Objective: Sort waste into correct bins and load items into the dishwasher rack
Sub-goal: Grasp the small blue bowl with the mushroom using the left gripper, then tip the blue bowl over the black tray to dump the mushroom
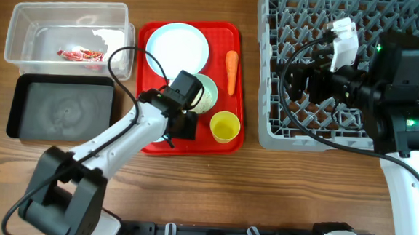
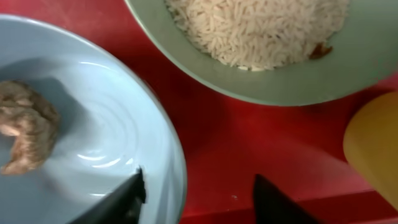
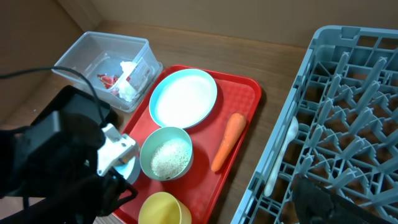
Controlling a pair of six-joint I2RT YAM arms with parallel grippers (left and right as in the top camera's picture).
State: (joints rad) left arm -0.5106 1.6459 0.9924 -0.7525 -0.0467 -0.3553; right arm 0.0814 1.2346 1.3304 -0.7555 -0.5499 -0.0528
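Note:
My left gripper (image 1: 182, 124) is low over the red tray (image 1: 229, 31) and straddles the rim of a pale-blue bowl (image 2: 106, 137) holding a brown food scrap (image 2: 25, 134). One finger is inside the bowl, the other outside over the tray, with a gap to the rim. A mint bowl (image 1: 209, 92) of rice (image 2: 261, 37) sits just beyond. The yellow cup (image 1: 224, 126), the carrot (image 1: 230, 71) and the round plate (image 1: 177, 46) also lie on the tray. My right gripper (image 1: 296, 77) hangs open and empty over the grey dishwasher rack (image 1: 282, 129).
The clear tub (image 1: 26, 19) at the back left holds the red-and-white wrapper (image 1: 81, 53). The black tray (image 1: 60, 108) lies in front of it. A white utensil (image 3: 280, 155) lies in the rack's left edge. Bare wood runs along the table's front.

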